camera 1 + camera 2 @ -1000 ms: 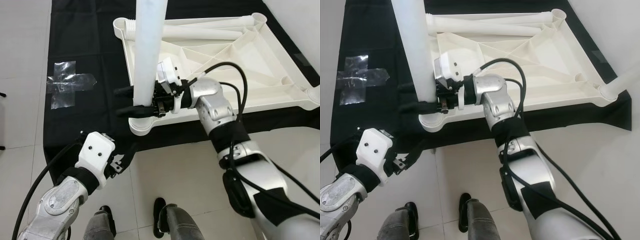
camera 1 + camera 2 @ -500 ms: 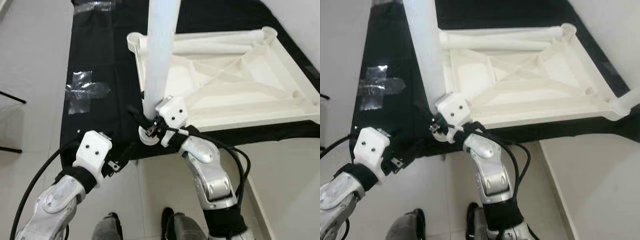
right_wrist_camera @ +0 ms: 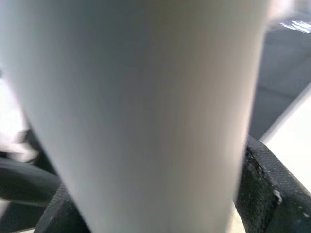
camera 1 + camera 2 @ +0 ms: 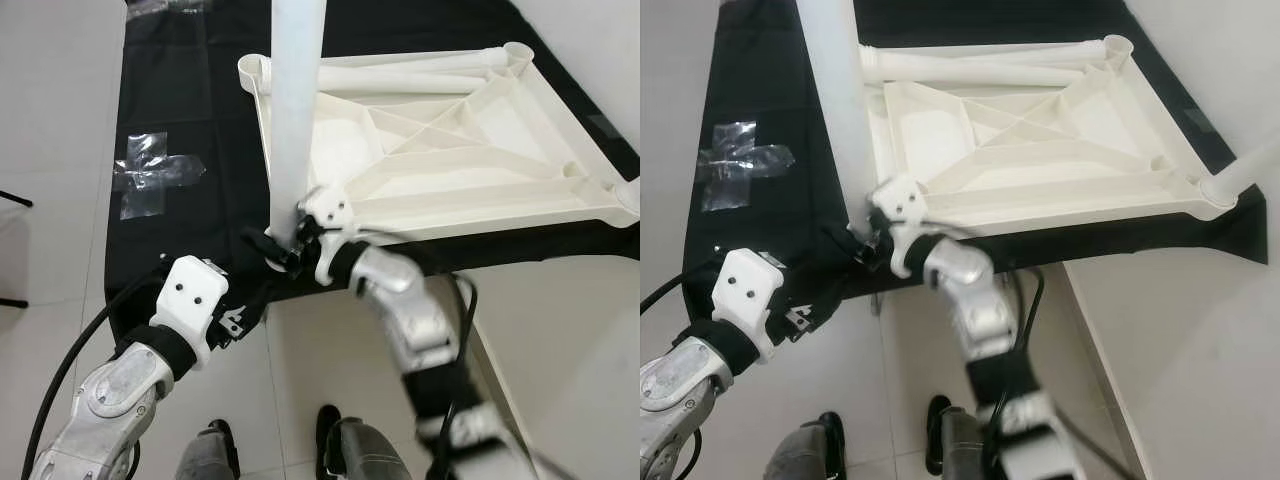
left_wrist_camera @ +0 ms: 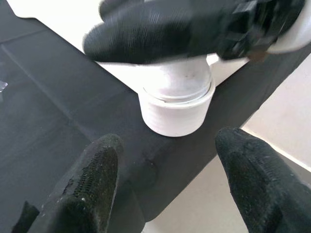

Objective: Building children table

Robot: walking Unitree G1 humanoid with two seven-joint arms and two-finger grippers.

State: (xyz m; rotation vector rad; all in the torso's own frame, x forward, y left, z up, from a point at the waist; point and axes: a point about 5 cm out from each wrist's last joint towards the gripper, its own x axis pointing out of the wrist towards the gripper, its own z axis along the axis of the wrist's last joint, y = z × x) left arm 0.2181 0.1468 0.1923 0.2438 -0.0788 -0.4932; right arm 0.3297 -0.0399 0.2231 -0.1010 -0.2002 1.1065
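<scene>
Your right gripper [image 4: 272, 247] has its fingers clamped on the upright white plastic table leg [image 4: 292, 120]; your left gripper [image 5: 170, 189] waits just beside it, fingers apart.

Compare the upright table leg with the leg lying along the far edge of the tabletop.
The upright leg stands in the near corner socket with the right pincer closed around its base; the lying leg rests flat inside the upturned tabletop, ungripped and unmounted. Both are plain white tubes.

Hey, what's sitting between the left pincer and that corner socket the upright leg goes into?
Nothing but bare black cloth: in the left wrist view the open left pincer faces the corner socket with no object between them.
</scene>
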